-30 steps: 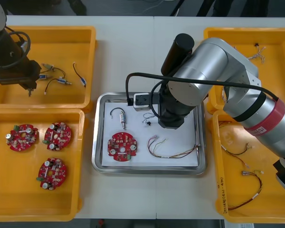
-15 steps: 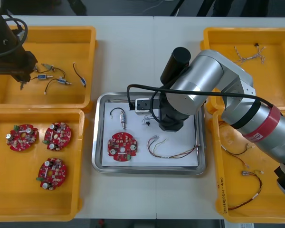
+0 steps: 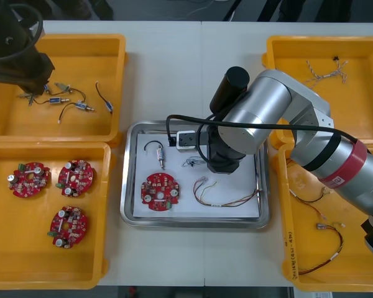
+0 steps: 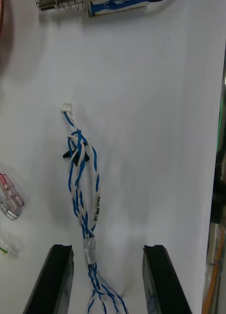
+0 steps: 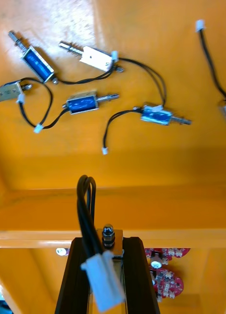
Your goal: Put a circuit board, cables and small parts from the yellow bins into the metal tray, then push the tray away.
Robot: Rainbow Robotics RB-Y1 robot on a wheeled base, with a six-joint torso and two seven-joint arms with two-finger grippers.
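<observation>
I'm holding my right pincer (image 4: 108,282) open astride the twisted blue-and-white cable (image 4: 82,186), left pincer (image 5: 105,277) clamping a small metal part (image 5: 108,236) above the yellow bin (image 5: 142,171)

**Pale table, dark floor beyond**

A light, matte table (image 3: 174,74) spans nearly the whole front view, evenly lit with only soft shadows. A thin seam (image 3: 201,68) runs from its far edge toward the middle, dividing the top into two panels. Past the far edge lies a strip of dark floor (image 3: 155,9).
</observation>
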